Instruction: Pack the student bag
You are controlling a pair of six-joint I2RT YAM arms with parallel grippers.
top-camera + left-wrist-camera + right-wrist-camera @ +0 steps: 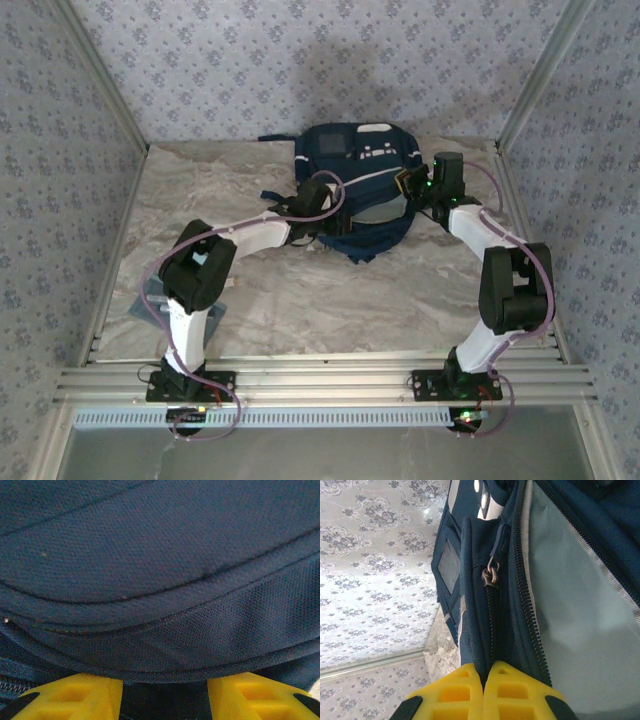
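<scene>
I can read no text, brand or number. The white patches point(480, 487) on the student bag point(355, 160), well beyond my right fingers point(455, 695), are too small and blurred to make out.

Bag point(352, 165): navy cloth, matt; close up it is a coarse woven mesh with stitched seams. Lining point(580, 610): pale grey, smoother, faint sheen. Zipper point(534, 620): dark teeth; pull point(491, 575) is dull metal. Front panel point(449, 565): grey, smooth. Left fingers point(75, 697) and right fingers point(455, 695): yellow plastic, matt, ribbed, with black patches. Arms point(250, 235): white and black hard plastic shells, slight gloss. Table point(330, 290): marble-look, smooth, low sheen. Rails point(330, 378) at its near edge: brushed metal. Walls point(200, 60): patterned, matt.
</scene>
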